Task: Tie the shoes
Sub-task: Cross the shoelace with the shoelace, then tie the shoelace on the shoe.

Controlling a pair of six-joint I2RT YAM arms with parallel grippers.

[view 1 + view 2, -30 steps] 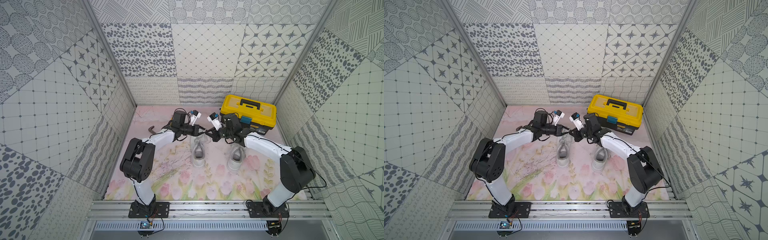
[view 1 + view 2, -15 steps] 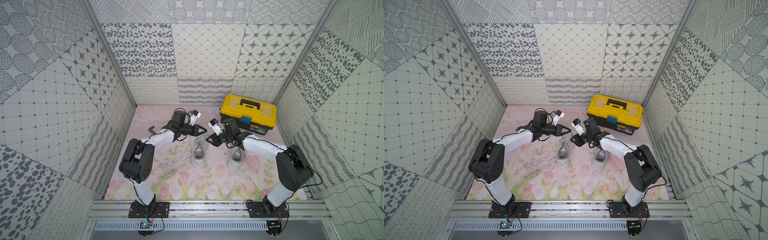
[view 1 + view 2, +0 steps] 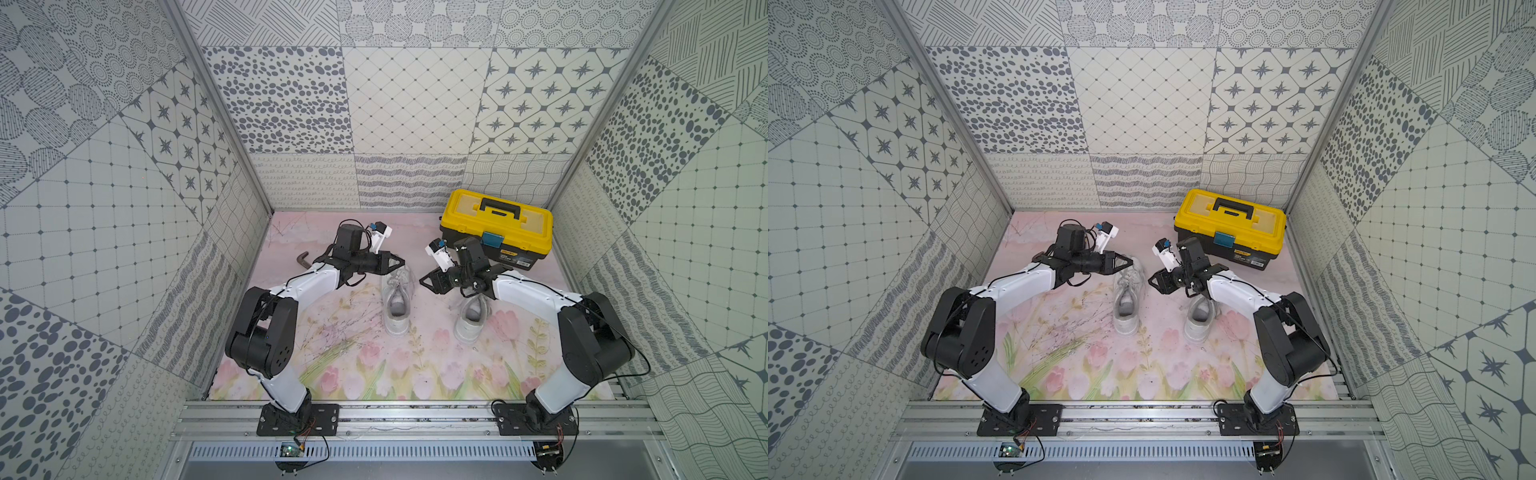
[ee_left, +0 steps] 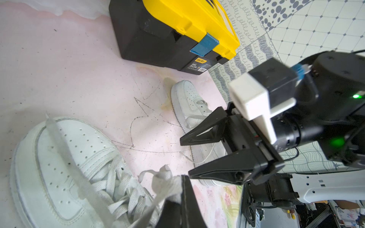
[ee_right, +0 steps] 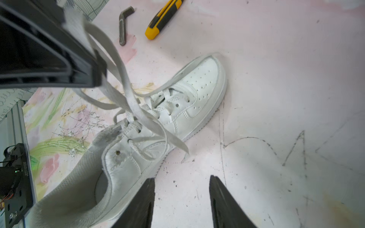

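Shoes [image 3: 1127, 303] in plain white sit side by side at the middle of the floral desk [image 3: 353, 374], toes toward the back wall. The left gripper [image 3: 400, 262], over the toe end of the left shoe [image 3: 397, 307], is clamped on a bunched stretch of that shoe's lace [image 5: 122, 79], which runs up to it from the eyelets. The right gripper [image 5: 180, 199] hangs with its jaws parted between the pair. The right shoe [image 3: 471, 324] lies partly under that arm, its laces loose. A yellow toolbox [image 3: 496, 226] stands behind. A utility knife [image 5: 162, 19] and a bent metal key [image 5: 123, 25] lie near each other on the left arm's side.
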